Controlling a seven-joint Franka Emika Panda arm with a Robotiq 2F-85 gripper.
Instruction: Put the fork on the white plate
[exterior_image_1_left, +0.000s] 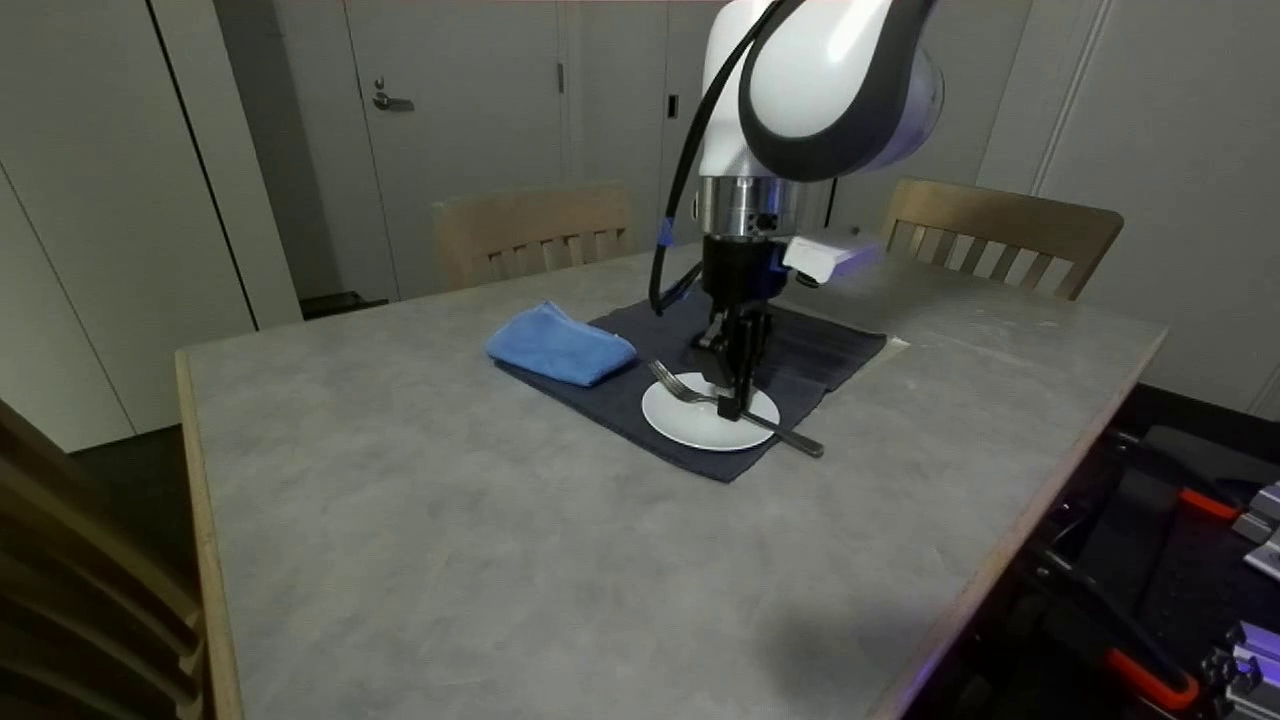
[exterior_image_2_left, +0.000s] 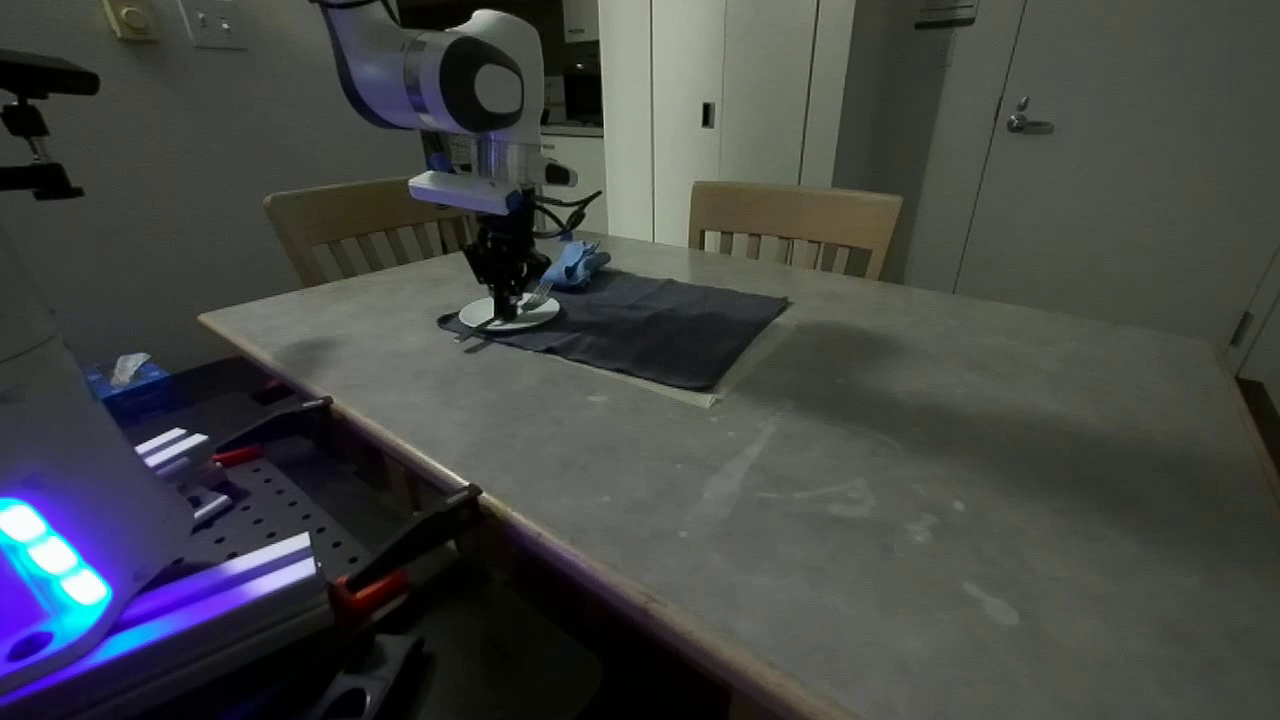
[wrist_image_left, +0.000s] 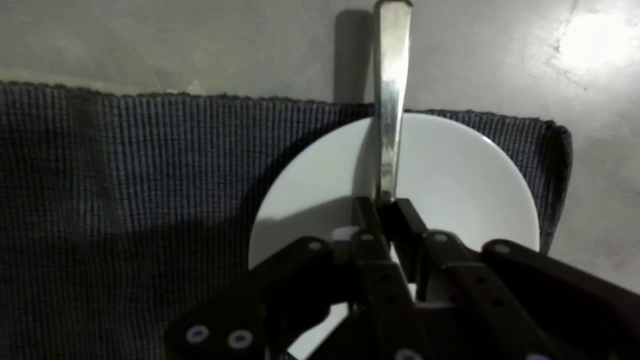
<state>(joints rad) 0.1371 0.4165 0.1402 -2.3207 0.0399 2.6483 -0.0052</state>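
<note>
The white plate lies on the dark mat and shows in both exterior views and in the wrist view. My gripper points down over the plate, its fingertips shut around the neck of the silver fork. The fork lies across the plate, its tines by one rim and its handle reaching past the opposite rim above the bare table. The handle casts a separate shadow on the table. I cannot tell whether the fork touches the plate. In the wrist view the tines are hidden behind the gripper.
A folded blue cloth lies on the dark mat beside the plate, and shows too in an exterior view. The grey table surrounds the mat. Wooden chairs stand along its edges.
</note>
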